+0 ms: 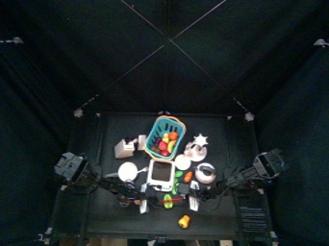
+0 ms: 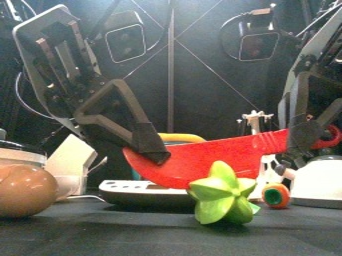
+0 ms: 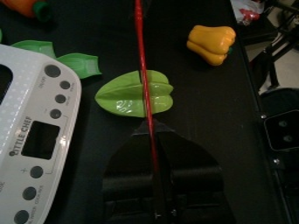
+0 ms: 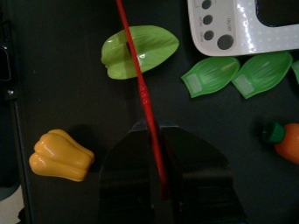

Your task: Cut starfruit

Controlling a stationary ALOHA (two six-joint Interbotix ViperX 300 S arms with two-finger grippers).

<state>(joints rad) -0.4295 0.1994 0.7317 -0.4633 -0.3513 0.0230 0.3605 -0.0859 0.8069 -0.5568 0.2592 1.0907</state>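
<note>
Left gripper (image 3: 149, 133): its jaws are clamped on one end of a stiff red toy knife (image 2: 214, 158), which runs out from between them as a narrow red line in the left wrist view.
Right gripper (image 4: 155, 131): closed on the knife's handle, at the right of the front view.
Red blade: it is held stiff between the two grippers, curved edge downward, just above the fruit; I cannot tell whether it touches.
Starfruit: a green, ridged, star-shaped fruit (image 2: 223, 194) lies on the black table (image 3: 239, 131) near its front edge, directly under the blade, which crosses its middle in both wrist views. It looks whole.
Yellow-orange lobed fruit (image 3: 212, 44): on the table near the starfruit, apart from it and closer to the front edge.
White toy cooker with grey buttons (image 3: 35, 114): flat on the table just beside the starfruit, on the far side.
Two green leaf-shaped pieces (image 4: 239, 74): next to the cooker's edge.
Brown egg-shaped object (image 2: 24, 190): at the far left of the front view.
Teal basket (image 1: 164, 135): further back, holding red and orange fruits.
</note>
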